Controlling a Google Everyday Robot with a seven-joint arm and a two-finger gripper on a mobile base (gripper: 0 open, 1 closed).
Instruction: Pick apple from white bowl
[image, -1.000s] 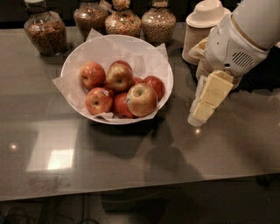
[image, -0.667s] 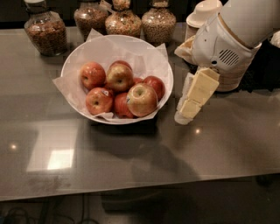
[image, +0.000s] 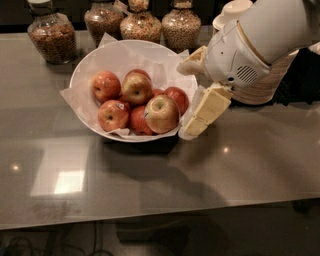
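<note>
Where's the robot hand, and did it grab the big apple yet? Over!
Gripper outside the white bowl, at its right rim. Apple in bowl, front right, untouched. Red apple crowds it on gripper's side.

We are looking at a grey, glossy table (image: 225, 175) that is carrying everything in view. The gripper (image: 200, 102) is hanging low over it, and we are placing the rest from there. The white bowl (image: 82, 67) is sitting on the tabletop just beside the gripper, toward the left of the picture. Four glass jars (image: 141, 22) of dry food are standing in a row beyond the gripper, along the table's far edge. A stack of beige paper bowls (image: 265, 85) is standing close behind the gripper, partly hidden by the arm. Nearer to us than the gripper and past the bowl, a bright patch of light (image: 70, 182) is reflecting off the surface.
</note>
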